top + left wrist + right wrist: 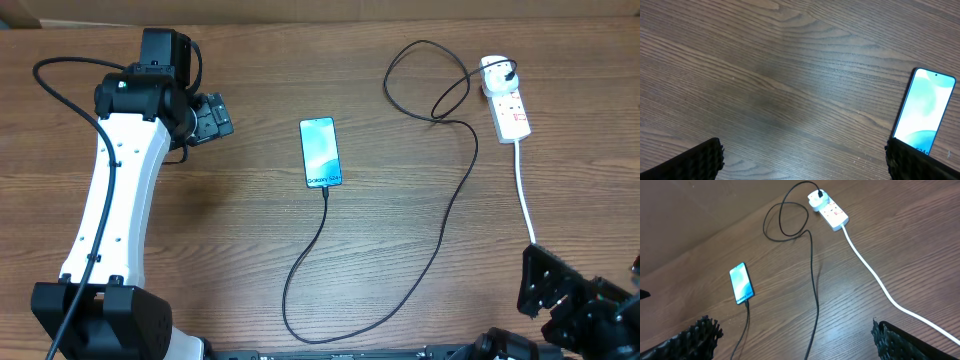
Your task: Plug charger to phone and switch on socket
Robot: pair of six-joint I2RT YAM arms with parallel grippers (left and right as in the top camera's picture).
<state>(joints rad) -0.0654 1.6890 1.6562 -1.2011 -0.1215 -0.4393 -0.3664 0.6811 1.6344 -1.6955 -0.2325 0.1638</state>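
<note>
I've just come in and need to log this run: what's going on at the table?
Neither arm is handling anything. The left hand hovers open beside the phone, and the right hand is open, well short of the socket. The charger runs from the phone's bottom edge, where it looks plugged in, to the socket, where its plug is seated. Whether the switch is on can't be told.
</note>
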